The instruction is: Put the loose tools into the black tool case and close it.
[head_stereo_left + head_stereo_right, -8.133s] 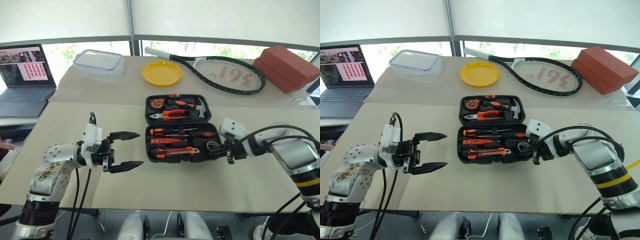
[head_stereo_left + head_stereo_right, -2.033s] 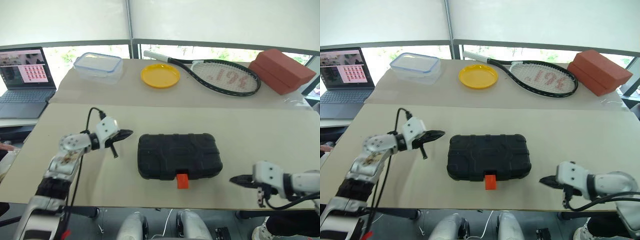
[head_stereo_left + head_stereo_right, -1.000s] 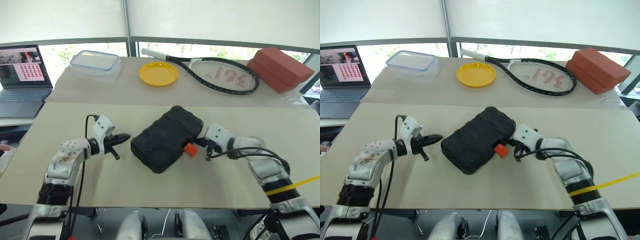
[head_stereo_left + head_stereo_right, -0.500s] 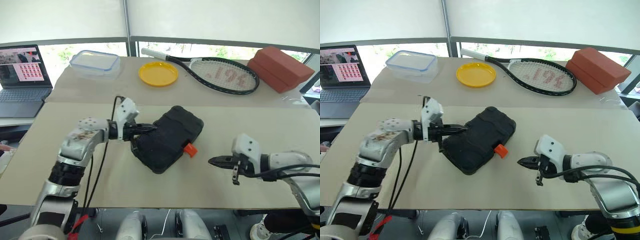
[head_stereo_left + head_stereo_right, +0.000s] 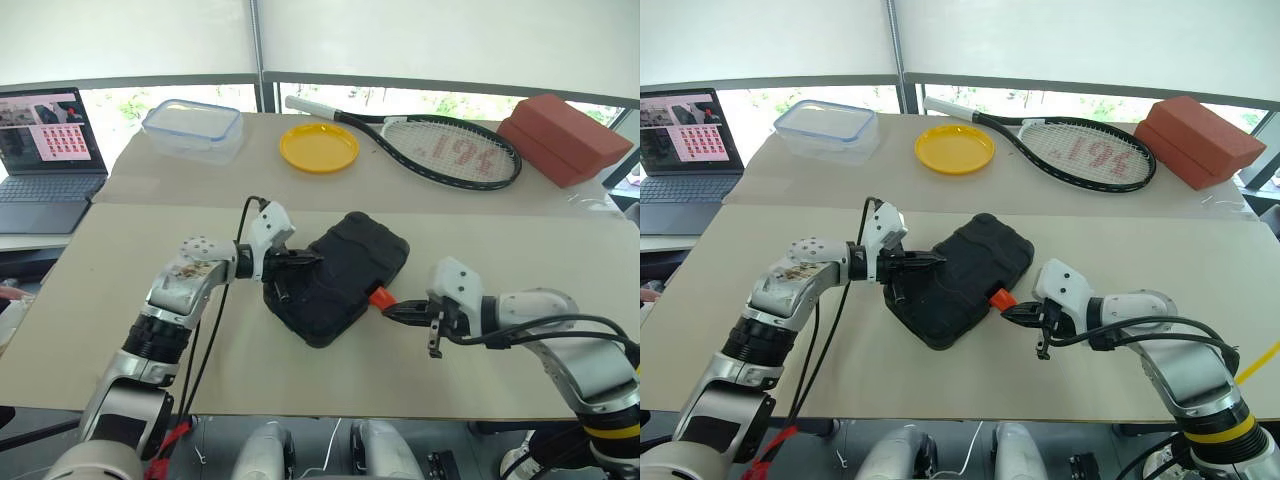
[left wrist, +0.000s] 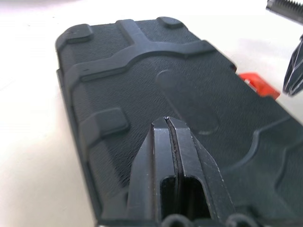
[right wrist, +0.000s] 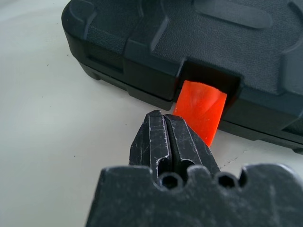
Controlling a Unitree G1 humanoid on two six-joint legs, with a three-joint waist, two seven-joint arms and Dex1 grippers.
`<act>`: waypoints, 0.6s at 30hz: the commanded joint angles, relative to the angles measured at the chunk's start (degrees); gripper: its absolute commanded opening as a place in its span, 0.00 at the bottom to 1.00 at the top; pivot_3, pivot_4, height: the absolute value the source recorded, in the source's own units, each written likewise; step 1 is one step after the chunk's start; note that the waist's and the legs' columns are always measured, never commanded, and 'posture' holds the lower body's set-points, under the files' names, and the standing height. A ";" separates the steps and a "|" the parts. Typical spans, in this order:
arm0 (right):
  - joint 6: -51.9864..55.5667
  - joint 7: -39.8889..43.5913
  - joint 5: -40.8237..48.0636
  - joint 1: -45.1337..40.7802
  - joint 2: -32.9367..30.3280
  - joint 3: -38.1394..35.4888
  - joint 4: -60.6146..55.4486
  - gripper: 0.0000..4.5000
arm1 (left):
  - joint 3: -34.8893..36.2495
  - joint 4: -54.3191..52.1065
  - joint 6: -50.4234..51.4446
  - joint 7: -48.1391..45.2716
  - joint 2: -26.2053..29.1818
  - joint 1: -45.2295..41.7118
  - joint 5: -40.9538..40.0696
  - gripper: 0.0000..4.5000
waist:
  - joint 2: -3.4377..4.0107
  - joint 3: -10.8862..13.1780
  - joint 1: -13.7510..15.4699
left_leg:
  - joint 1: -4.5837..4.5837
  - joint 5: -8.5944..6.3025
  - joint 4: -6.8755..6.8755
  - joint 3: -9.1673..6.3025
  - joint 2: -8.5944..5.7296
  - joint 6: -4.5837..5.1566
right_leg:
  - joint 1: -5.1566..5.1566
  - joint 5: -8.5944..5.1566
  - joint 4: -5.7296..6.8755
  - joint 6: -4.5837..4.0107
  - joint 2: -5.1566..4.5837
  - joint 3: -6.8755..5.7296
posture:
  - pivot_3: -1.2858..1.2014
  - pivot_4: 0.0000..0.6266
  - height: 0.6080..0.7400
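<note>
Right wrist view shows the right gripper [image 7: 165, 124] with its two fingers pressed together, holding nothing, its tip just in front of the orange latch [image 7: 200, 109] of the case [image 7: 199, 52]. The case lies shut, lid down on its base, on the near table [image 5: 520, 250], turned at an angle so the latch edge faces the right arm. The latch tab sticks out from its recess and appears not yet pressed flat. The left gripper [image 6: 169, 124], likewise clenched and empty, rests its tip on the ribbed lid near the middle of the far-left long side. Handling judgement: the case is rigid moulded plastic, not fragile, and probably moderately heavy with tools inside; its textured shell gives fair friction under a fingertip, but the body probably slides and pivots readily on the smooth tabletop. Closed fingertips suit pushing, not grasping. Apply force to the latch tab squarely, toward the case wall, while the left tip bears down on the lid to brace it. An off-centre push is likely to spin the case instead of seating the latch.
</note>
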 commanded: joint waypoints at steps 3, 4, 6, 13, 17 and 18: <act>-1.96 -1.53 -1.94 -1.52 0.58 0.24 1.96 0.02 | -1.74 -1.34 0.88 0.02 -0.29 1.27 1.24 0.00 | 0.00 0.00 0.00 | 0.04 -0.01 0.01 0.00 -0.01 0.01 | 0.04 0.00 0.00 0.00 0.00 0.00 | 0.52 0.24 1.00; -2.65 -1.76 -2.75 -1.77 0.73 0.76 2.75 0.02 | -1.86 -1.52 0.99 0.04 -0.45 1.26 1.24 0.00 | 0.00 0.00 0.00 | 0.05 -0.01 0.01 0.00 -0.01 0.02 | 0.05 0.00 0.01 0.00 0.00 0.00 | 0.52 0.24 1.00; -4.46 -2.04 -4.42 -2.19 0.99 1.63 4.22 0.02 | -2.14 -1.87 1.25 0.05 -0.70 1.27 1.25 0.00 | 0.00 0.00 0.00 | 0.06 -0.01 0.01 0.00 -0.02 0.02 | 0.05 0.00 0.02 0.00 0.00 0.01 | 0.52 0.24 1.00; -6.31 -2.17 -5.23 -2.81 2.45 2.20 6.51 0.02 | -2.31 -2.46 1.92 -0.01 -1.06 1.55 1.40 0.00 | 0.00 0.00 0.01 | 0.07 0.00 0.02 0.01 -0.02 0.01 | 0.06 0.00 0.03 0.00 0.00 0.01 | 0.52 0.24 1.00; -7.90 -2.88 -5.79 -3.50 5.49 2.86 8.28 0.02 | -2.39 -3.02 2.42 0.08 -1.18 1.81 1.38 0.00 | 0.01 -0.01 -0.25 | 0.13 0.00 0.01 0.01 -0.02 0.01 | 0.07 0.00 0.08 0.00 0.02 0.04 | 0.52 0.24 1.00; -7.86 -2.79 -5.72 -3.63 5.81 2.75 8.33 0.02 | -2.34 -2.96 2.47 0.05 -1.20 1.75 1.40 0.00 | 0.00 0.00 -0.32 | 0.14 0.00 0.00 0.01 -0.02 0.00 | 0.07 0.00 0.10 0.00 0.02 0.05 | 0.52 0.24 1.00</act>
